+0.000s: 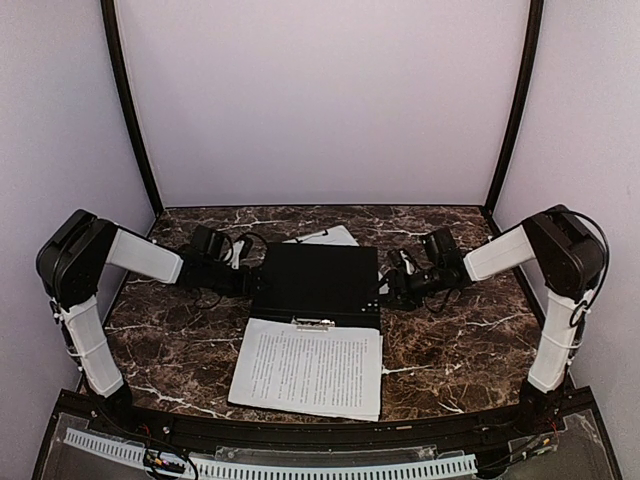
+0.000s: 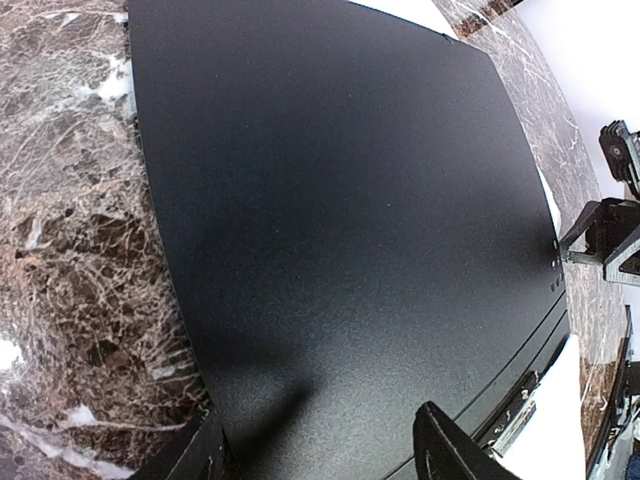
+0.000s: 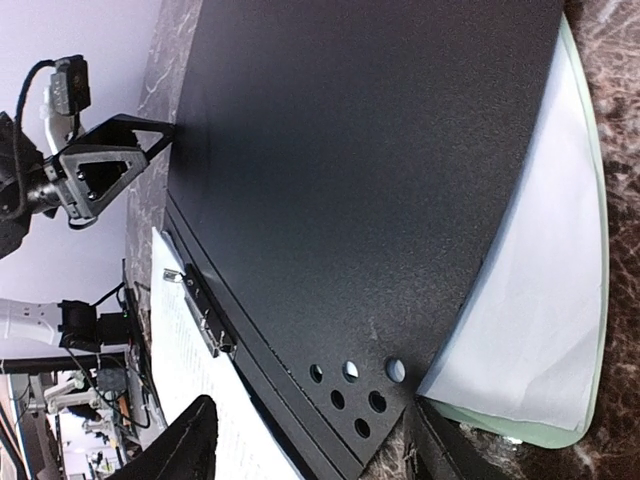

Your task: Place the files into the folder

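Note:
The folder lies open in the middle of the table, its black inside flap (image 1: pixel 318 283) flat on the far side. A printed white sheet (image 1: pixel 310 365) lies on the near side, with a metal clip (image 1: pixel 314 323) at its top edge by the spine. No teal outside shows. My left gripper (image 1: pixel 245 283) is open at the flap's left edge, its fingers wide apart over the black surface (image 2: pixel 340 230). My right gripper (image 1: pixel 390 287) is open at the flap's right edge, over the corner with several punched holes (image 3: pixel 350 385). A second white sheet (image 3: pixel 530 290) pokes out from under the flap.
The second sheet rests on a pale green clipboard (image 3: pixel 500 428) behind the folder; it also shows in the top view (image 1: pixel 325 237). Dark marble table (image 1: pixel 180 340) surrounds the folder. Grey walls enclose the back and both sides. A black rail (image 1: pixel 300 430) runs along the near edge.

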Robot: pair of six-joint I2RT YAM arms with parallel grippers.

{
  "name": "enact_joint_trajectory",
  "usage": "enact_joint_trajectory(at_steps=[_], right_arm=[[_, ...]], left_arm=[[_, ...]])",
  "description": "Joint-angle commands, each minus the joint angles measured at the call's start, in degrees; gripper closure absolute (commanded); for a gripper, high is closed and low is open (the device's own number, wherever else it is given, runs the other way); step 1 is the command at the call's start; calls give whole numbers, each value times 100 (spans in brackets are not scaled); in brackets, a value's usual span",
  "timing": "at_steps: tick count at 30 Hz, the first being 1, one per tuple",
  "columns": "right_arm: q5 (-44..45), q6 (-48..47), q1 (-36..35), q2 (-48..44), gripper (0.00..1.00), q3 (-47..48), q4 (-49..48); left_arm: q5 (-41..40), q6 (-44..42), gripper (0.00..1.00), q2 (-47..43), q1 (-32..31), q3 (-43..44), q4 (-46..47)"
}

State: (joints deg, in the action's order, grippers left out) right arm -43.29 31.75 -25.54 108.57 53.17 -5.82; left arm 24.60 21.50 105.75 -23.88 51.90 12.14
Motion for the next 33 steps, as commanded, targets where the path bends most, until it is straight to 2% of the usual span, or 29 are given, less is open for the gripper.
enact_joint_trajectory(at_steps=[1,7,13,22,28,33], right_arm=[[-781,294,-29,452,41,-211,-861],[-1539,850,149,729,51,-429,-1965],[-1908,861,152,751,55,-464,-2274],[-2463,574,146,650,60,-404,-2261],[-2778,863,146,650,65,-466,-2870],[-2765,131,146,547,67,-363,-2273]], left_arm=[[394,113,36,-20,-126,-435,-379],[480,129,37,-413,-127,-798,-171],[607,253,37,-585,-124,-1124,198],[778,418,38,-488,-126,-1274,663],[845,405,39,-512,-125,-1296,747],[845,323,39,-494,-126,-1263,708]])
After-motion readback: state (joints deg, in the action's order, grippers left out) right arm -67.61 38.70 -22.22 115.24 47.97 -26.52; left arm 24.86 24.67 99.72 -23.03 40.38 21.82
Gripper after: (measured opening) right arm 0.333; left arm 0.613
